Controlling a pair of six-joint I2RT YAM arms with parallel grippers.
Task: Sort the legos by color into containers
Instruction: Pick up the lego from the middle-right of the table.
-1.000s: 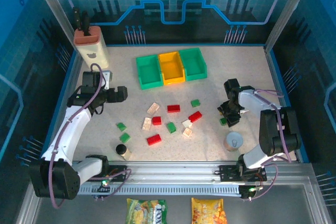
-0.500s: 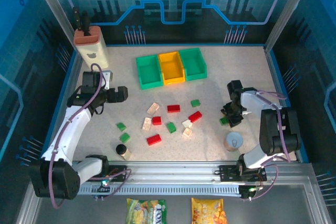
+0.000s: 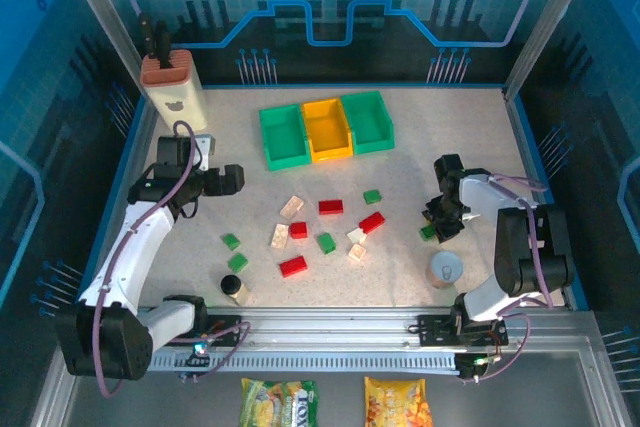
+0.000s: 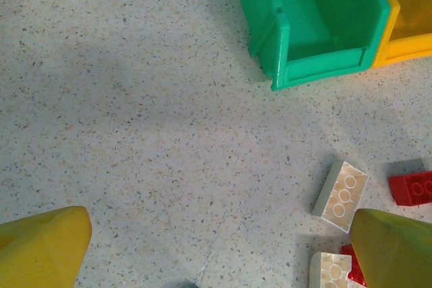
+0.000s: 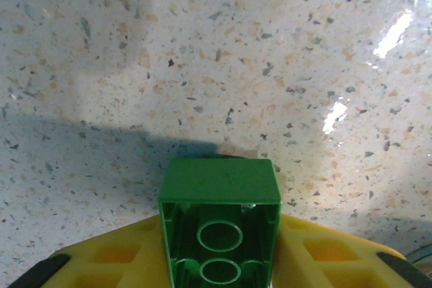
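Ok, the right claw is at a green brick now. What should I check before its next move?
1. Green brick between the right claw fingers: ok, the yellow fingers meet both its sides.
2. Brick lifted off the table: not yet.
3. Green bins free to receive it: ok, the left green bin and the right green bin look empty.
4. Left claw out of the way: ok, open, far over on the left side.
5. Yellow bin between the green ones: not ok as a target, so aim past it.
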